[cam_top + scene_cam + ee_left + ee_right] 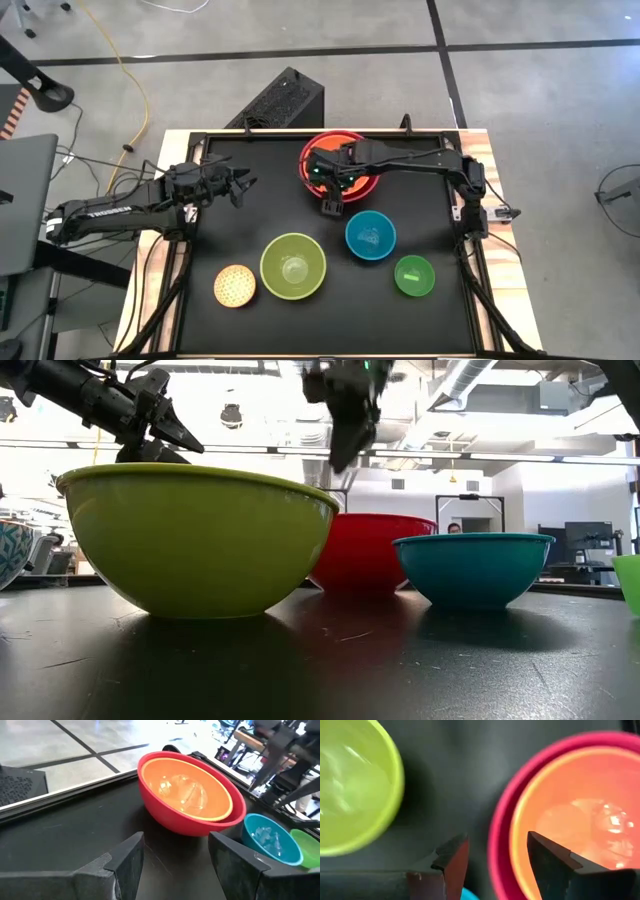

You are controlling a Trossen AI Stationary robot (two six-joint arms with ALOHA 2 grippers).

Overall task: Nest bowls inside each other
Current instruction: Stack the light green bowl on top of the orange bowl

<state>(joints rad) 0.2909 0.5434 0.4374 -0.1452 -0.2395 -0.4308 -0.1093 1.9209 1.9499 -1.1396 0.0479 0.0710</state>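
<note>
Hovering over the near rim of the red bowl [306,160], in the upper centre of the high view, the right tool [330,207] has its fingers spread and grips nothing. The orange bowl [186,786] sits nested inside the red bowl, as the left wrist view shows. The left tool [243,186] waits above the black tabletop [250,225] at centre left of the high view, fingers spread and empty. The remaining bowls stand separately along the lower part of that view: the pale-yellow speckled bowl [234,287] at lower left, the lime-green bowl [293,266] just beside it, the blue bowl [371,235] at centre right, and the small bright green bowl [414,275] at lower right. In the low view the lime-green bowl fills the left foreground, with the red bowl behind it.
</note>
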